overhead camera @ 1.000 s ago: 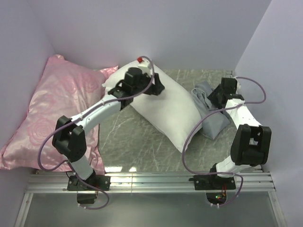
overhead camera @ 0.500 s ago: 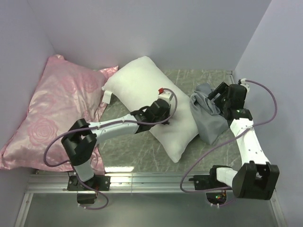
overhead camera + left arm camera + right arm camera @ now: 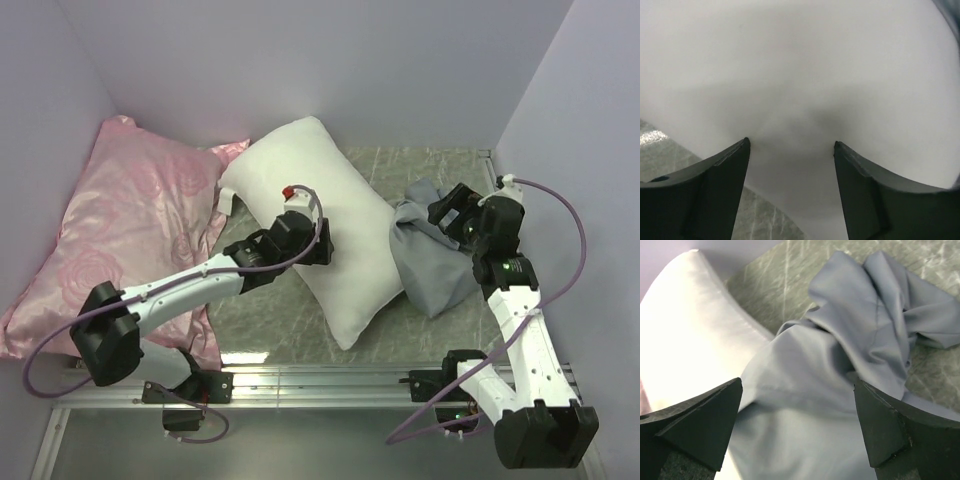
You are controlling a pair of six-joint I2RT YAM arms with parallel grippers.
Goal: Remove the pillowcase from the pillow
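1. Pale lilac walls close in a mottled grey-green tabletop (image 3: 265,295), and a pink rose-patterned cushion (image 3: 120,230) leans in the left corner, just beside one corner of the task's pillow.
2. We see the white pillow (image 3: 330,215) lying bare on a diagonal across the middle, its long axis running from far-left to near-right.
3. The grey-blue pillowcase (image 3: 432,268) sits crumpled in a heap against the pillow's right long edge, touching it. We judge it to be fully off, so the task looks all but done.
4. Our left gripper (image 3: 790,147) has its fingers apart, with the tips against the pillow's surface and clamped on nothing.
5. Our right gripper (image 3: 798,385) hangs over the heap with its fingers spread wide. The cloth lies just ahead and below them and is not held.
6. The right arm is nearer the pillowcase and the left arm is nearer the pillow. Any tidy-up should draw the cloth rightward, away from the pillow's edge, across its long axis rather than along it.
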